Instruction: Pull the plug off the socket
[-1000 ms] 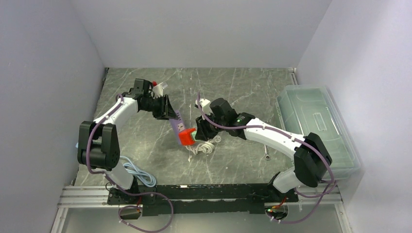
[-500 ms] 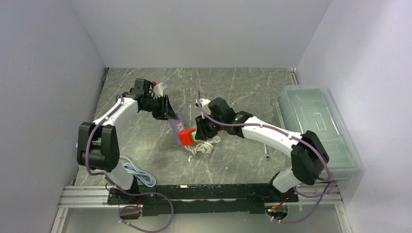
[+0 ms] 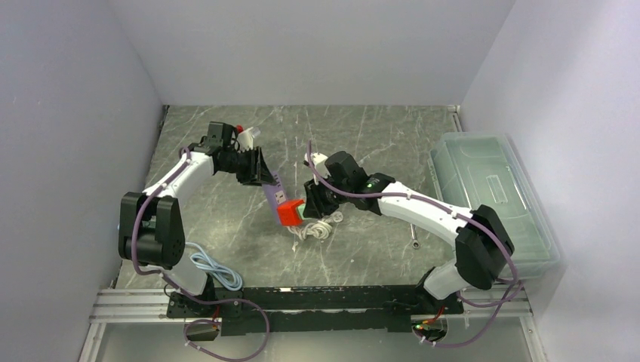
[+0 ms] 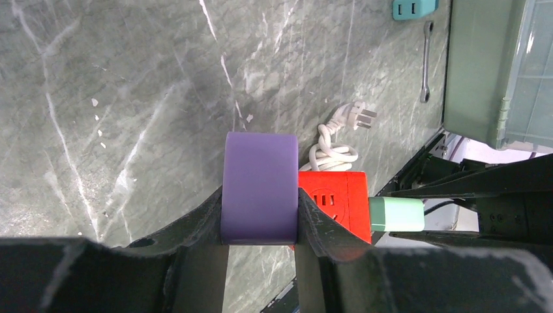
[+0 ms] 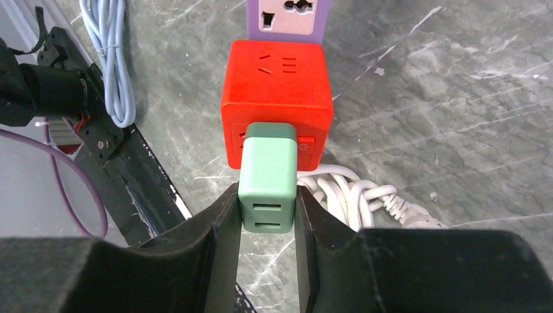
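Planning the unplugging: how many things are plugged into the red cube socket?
2. A purple adapter on one side of the red cube, clamped between the left fingers; a green plug on the opposite side, between the right fingers. Hidden faces may hold more.

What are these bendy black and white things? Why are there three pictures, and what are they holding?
They are two robot arms bolted to a table. Each ends in a two-finger pincher. The wide picture comes from a camera up above. The other two come from little cameras on the arms' wrists, so you see their own fingers. The left pincher is shut on a purple block joined to a red cube, which is a socket. The right pincher is shut on a green plug stuck in that cube. The job is to pull the plug out. A bundled white cord lies near the cube. Also there: a blue cable, a small spanner and a clear box.
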Available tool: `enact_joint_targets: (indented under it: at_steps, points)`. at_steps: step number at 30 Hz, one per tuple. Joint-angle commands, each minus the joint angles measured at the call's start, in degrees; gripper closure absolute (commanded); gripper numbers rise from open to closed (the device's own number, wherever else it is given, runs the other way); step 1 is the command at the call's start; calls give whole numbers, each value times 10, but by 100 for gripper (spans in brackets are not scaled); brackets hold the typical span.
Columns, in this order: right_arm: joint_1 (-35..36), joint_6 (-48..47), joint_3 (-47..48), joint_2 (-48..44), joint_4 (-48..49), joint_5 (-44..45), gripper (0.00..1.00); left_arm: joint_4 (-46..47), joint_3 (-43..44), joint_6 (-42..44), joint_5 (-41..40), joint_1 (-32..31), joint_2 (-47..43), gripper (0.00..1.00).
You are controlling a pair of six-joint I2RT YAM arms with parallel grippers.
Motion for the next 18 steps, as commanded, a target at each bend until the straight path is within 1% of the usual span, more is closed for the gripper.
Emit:
enact_joint_targets:
  at_steps: [1, 9, 11, 14, 15, 18]
  points:
    - [4, -41, 2, -48, 24, -60, 100, 29, 14, 27, -12, -1, -33, 100]
    - [0, -63, -3, -59, 15, -63, 100, 30, 14, 27, -13, -3, -30, 100]
    - [-2, -64, -3, -62, 12, -63, 100, 27, 15, 25, -30, -3, -34, 100]
    - [-2, -65, 0, -70, 5, -58, 100, 25, 9, 19, -87, -2, -45, 100]
    - [-2, -65, 2, -72, 2, -54, 100, 23, 9, 20, -93, -2, -46, 100]
    - [-2, -64, 2, -82, 0, -41, 100, 29, 7, 19, -79, -3, -45, 100]
